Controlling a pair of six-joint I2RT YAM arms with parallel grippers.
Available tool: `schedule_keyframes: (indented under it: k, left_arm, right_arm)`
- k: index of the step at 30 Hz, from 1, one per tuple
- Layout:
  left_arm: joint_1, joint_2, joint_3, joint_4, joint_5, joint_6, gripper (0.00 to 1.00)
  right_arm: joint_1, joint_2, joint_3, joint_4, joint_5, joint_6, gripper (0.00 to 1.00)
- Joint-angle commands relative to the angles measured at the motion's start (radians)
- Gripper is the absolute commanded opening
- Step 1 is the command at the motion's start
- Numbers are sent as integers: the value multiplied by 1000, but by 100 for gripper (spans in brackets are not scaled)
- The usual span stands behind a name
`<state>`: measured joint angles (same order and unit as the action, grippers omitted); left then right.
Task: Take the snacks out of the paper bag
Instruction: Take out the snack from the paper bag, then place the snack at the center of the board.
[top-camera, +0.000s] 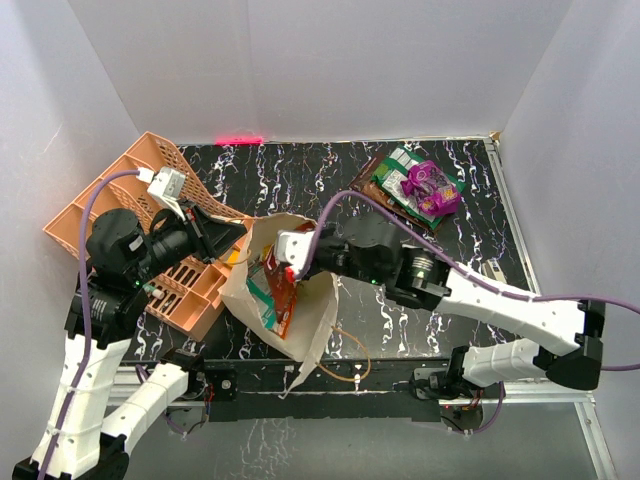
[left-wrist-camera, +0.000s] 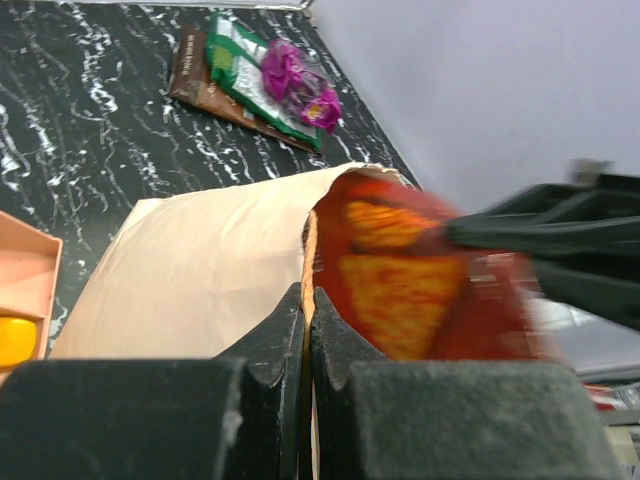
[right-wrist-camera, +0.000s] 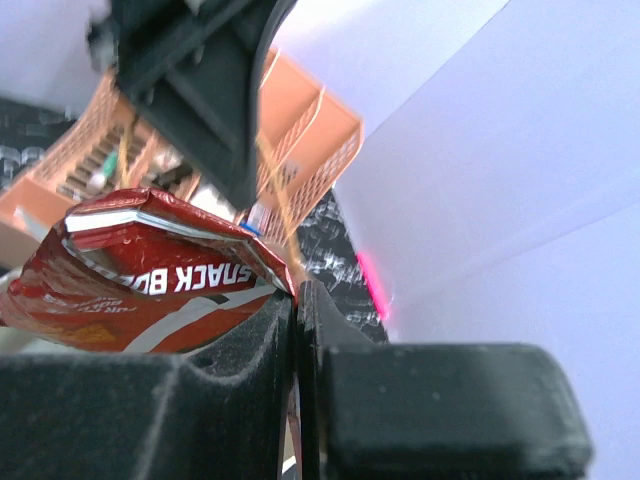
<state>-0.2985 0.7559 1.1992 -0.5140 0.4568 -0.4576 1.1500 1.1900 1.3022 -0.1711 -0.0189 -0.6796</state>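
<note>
- Held up by its rim over the black, white-veined table (top-camera: 300, 170), the paper bag (top-camera: 312, 335) is seen as matte cream paper, creased, with thin tan loop handles trailing from its near side.
- A glossy red packet (right-wrist-camera: 150, 280) with orange-yellow print is held at the bag's mouth, partly inside it; its crimped top edge is flattened and folded.
- White letters reading "SNACK BU" can be made out on the red packet, upside down in the right wrist view; the rest is cut off.
- The left gripper (left-wrist-camera: 308, 300) is clenched on the bag's upper rim, the paper being pinched between its black fingers; the left arm is reached in high from the bag's left.
- The right gripper (right-wrist-camera: 296, 295) is clamped on a corner of the red packet; the right arm is stretched across from the bag's right, wrist level.
- Beyond the bag, to its right, a flat dark-brown pouch (top-camera: 383, 187) is topped by a green packet (top-camera: 400, 172) and a crinkled purple packet (top-camera: 435, 190).
- An orange lattice-walled tray (top-camera: 110, 200) is propped left of the bag.
</note>
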Motion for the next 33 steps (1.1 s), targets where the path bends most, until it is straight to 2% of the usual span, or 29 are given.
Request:
schedule_keyframes:
  k: [1, 7, 10, 12, 15, 17, 19, 21, 22, 26, 29, 33]
  left_arm:
    - [1, 0, 47, -13, -93, -13, 0]
    - [1, 7, 47, -24, -109, -13, 0]
    - [1, 10, 44, -23, -107, -13, 0]
    - [1, 10, 43, -20, -106, -13, 0]
    - [1, 12, 46, -20, -106, -8, 0]
    - [1, 14, 40, -15, -106, -4, 0]
    - [1, 17, 33, -10, -103, -4, 0]
    - [1, 23, 31, -7, -92, -4, 0]
    - [1, 26, 31, -6, -88, -5, 0]
    - [1, 21, 34, -5, -85, -7, 0]
    - [0, 18, 44, -15, -88, -4, 0]
    - [2, 19, 56, -30, -90, 2, 0]
  right_arm:
    - [-3, -73, 109, 184, -17, 83, 7]
    - [-4, -93, 231, 233, 53, 92, 7]
    - [-4, -104, 256, 262, 147, 32, 7]
    - [-4, -110, 253, 301, 266, -20, 7]
    - [-4, -106, 222, 410, 537, -134, 7]
    - [-10, -88, 180, 509, 701, -239, 7]
    - [-71, -60, 111, 655, 798, -310, 7]
    - [-162, -47, 75, 676, 845, -225, 7]
    - [-242, -45, 62, 636, 843, -141, 7]
    - [-412, -39, -58, 496, 786, 116, 7]
    - [-487, 1, -116, 390, 759, 295, 7]
    - [-530, 102, -79, 150, 708, 577, 7]
